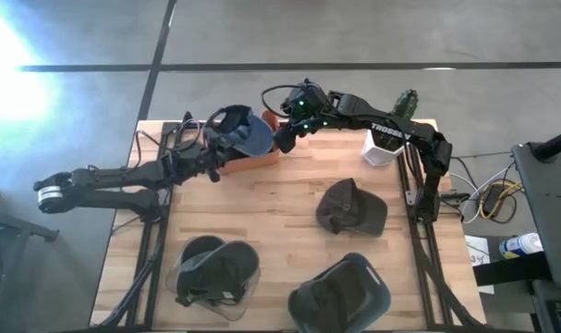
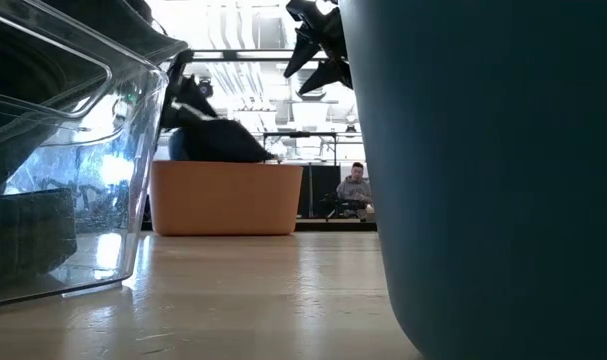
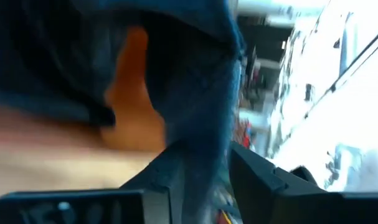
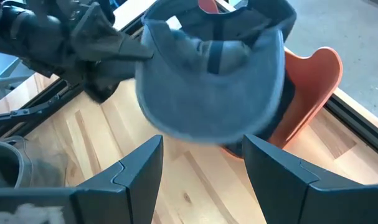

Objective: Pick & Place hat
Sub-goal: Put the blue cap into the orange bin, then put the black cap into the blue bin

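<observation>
A blue cap (image 1: 246, 134) hangs over the orange bin (image 1: 264, 154) at the table's far edge; the right wrist view shows the cap (image 4: 213, 87) with the bin (image 4: 310, 81) behind it. My left gripper (image 1: 222, 154) reaches in from the table's left and is shut on the cap. My right gripper (image 1: 285, 141) is open just right of the cap and touches nothing, its fingers (image 4: 139, 168) spread below the cap's brim. In the low view the cap (image 2: 218, 138) shows dark above the bin (image 2: 223, 200), with my right gripper (image 2: 301, 45) higher up. My left gripper pinches the cap's blue fabric (image 3: 204, 155) between its two fingers (image 3: 160, 180), at the edge of the crown (image 4: 142, 53) that faces the left arm. It comes in roughly level from the table's left. The cap is lifted off the table, above the bin.
An olive cap (image 1: 350, 207) lies right of centre. A dark cap sits in a clear container (image 1: 215, 274) at the near left, and a teal bin with a dark cap (image 1: 341, 296) in it stands at the near edge, filling the low view's right side (image 2: 483, 180). A white object (image 1: 382, 148) stands far right.
</observation>
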### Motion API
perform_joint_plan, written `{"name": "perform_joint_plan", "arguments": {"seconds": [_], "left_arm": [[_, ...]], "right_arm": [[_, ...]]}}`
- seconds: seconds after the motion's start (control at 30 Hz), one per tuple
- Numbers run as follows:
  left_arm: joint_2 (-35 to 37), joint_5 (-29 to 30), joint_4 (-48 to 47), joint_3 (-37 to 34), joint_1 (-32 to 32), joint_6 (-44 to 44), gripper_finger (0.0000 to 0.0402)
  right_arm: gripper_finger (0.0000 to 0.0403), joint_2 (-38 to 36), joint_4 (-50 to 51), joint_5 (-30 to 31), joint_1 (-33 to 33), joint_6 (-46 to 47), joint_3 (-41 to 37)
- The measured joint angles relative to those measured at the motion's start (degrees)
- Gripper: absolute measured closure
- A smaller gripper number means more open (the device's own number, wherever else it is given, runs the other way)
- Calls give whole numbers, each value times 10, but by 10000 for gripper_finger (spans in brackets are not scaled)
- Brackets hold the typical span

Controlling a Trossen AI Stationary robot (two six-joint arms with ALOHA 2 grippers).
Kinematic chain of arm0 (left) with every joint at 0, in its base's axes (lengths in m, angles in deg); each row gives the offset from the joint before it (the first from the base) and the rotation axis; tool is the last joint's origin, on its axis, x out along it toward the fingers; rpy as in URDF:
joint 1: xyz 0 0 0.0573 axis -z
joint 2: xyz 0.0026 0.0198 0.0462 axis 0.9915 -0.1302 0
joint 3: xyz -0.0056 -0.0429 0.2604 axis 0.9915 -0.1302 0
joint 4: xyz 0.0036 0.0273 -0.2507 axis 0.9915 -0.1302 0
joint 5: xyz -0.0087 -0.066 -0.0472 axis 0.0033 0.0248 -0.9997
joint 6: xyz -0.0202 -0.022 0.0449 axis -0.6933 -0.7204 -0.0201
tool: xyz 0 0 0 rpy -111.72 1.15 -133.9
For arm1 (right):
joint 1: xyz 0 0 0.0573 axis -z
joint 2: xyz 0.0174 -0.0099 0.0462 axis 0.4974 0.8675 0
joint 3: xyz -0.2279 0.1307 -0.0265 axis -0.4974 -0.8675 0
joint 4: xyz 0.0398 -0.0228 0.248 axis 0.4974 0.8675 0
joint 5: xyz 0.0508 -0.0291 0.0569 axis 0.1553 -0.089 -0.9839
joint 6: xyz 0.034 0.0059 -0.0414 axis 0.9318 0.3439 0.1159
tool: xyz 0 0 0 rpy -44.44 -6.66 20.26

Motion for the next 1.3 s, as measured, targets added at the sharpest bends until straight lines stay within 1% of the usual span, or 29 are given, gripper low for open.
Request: {"name": "perform_joint_plan", "arguments": {"seconds": [0.07,0.13,0.3,0.4,0.5,0.6,0.67,0.7,0.83,0.93,1.03,1.13,1.3], "left_arm": [[4,-40,0,9,1,-20,284],[9,-61,3,20,2,-20,283],[24,-64,2,53,3,-14,282],[33,-64,2,70,3,16,282],[42,-63,0,87,3,95,282],[52,-68,0,103,4,237,282],[59,-102,1,110,4,324,282],[64,-122,1,112,4,350,282],[90,-195,0,118,4,406,282],[109,-262,1,118,10,465,282],[122,-304,0,118,22,496,282],[127,-314,0,118,31,508,282],[124,-320,-3,117,34,531,282]], "right_arm": [[188,0,0,0,1,0,0],[188,0,-1,0,3,0,0],[188,0,-11,0,9,2,0],[188,0,-13,0,9,2,0],[188,0,-13,-3,9,2,0],[188,-1,-15,-26,9,-5,0],[188,-3,-20,-36,4,-30,0],[188,-5,-22,-39,0,-51,0],[188,-30,-20,-45,-26,-121,0],[188,-58,-14,-40,-43,-144,-4],[188,-95,15,-37,-47,-133,-42],[188,-144,59,-35,-46,-114,-112],[188,-242,115,-42,-69,-42,-252]]}}
